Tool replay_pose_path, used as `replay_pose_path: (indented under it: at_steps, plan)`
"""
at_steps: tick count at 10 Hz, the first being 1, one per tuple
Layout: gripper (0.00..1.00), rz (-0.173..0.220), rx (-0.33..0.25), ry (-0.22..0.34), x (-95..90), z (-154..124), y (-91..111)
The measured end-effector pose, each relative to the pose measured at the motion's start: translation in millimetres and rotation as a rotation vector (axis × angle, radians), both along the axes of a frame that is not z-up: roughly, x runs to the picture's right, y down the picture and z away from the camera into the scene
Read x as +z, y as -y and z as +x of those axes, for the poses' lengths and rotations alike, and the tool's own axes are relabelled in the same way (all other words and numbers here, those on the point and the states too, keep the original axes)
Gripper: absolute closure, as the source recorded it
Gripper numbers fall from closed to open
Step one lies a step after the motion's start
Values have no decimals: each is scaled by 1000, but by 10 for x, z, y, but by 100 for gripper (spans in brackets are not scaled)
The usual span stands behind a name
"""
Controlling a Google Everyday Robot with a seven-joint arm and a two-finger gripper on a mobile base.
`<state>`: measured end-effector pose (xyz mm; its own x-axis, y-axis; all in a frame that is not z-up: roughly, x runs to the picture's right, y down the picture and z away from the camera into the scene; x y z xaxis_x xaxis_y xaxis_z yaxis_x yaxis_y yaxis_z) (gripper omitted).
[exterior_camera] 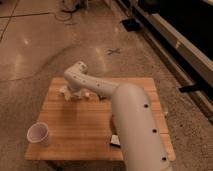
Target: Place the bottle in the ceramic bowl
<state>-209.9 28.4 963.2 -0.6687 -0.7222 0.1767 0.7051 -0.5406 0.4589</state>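
A pale, whitish object that may be the bottle point(64, 92) lies at the far left of the wooden table point(75, 127). My gripper point(74, 93) is at the end of the white arm point(125, 115), right beside or over that object. The ceramic bowl is almost wholly hidden behind my arm at the table's right side; only a reddish sliver point(112, 123) shows.
A white paper cup point(38, 133) stands at the table's front left corner. A small dark object point(115, 141) lies by the front edge next to my arm. A small pale item point(86, 95) lies right of the gripper. Shiny floor surrounds the table; dark benches run along the right.
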Motion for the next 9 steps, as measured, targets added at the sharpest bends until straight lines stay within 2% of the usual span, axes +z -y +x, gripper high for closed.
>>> replay_pose_path:
  at_steps: [2, 3, 5, 8, 9]
  plan:
    - [69, 0, -18, -5, -14, 35, -48]
    - [82, -2, -21, -12, -41, 91, -65]
    - [97, -2, -17, -18, -88, 165, -59]
    - [100, 9, 16, -23, -228, 265, 39]
    - [100, 23, 46, -30, -319, 380, 166]
